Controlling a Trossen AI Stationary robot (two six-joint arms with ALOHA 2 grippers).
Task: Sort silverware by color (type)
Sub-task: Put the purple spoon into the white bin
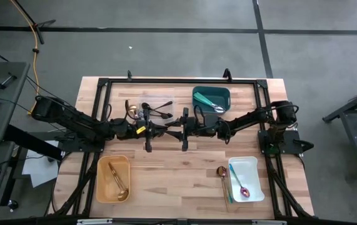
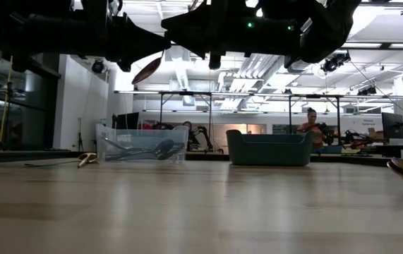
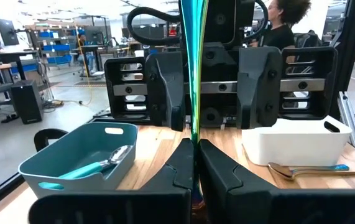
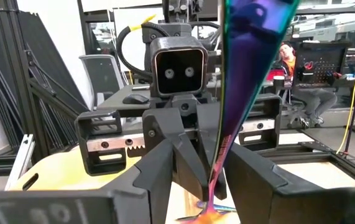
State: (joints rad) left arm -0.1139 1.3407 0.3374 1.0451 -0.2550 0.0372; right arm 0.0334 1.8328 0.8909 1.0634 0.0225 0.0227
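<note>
We see both arms meeting nose to nose above the middle of the wooden surface (image 1: 165, 175); the left tool (image 1: 148, 130) is clenched on the thin handle of an iridescent utensil (image 3: 195, 68), which stands up as a narrow green-blue edge between its closed fingers (image 3: 177, 171); the right tool (image 1: 185, 129) faces it just beside, its fingers (image 4: 165, 165) set apart around the same utensil, whose broad purple end rises between them and tapers to a pink tip near their base; we cannot tell whether the right fingers press on it. In the low view the utensil's rounded end shows tilted under the dark arms, well above the surface.

Behind the tools, a clear container (image 1: 156, 107) holds black utensils (image 1: 159, 111), with a gold spoon (image 1: 129, 111) just beside it on the surface; a teal bin (image 1: 211, 99) holds a teal-handled spoon (image 1: 212, 104). Nearer the front, an orange tray (image 1: 113, 179) carries gold utensils (image 1: 117, 180) on the left side; a white tray (image 1: 246, 178) on the right side holds a pink-purple spoon (image 1: 243, 190), and a copper-toned spoon (image 1: 222, 174) lies on the surface just left of that tray.
</note>
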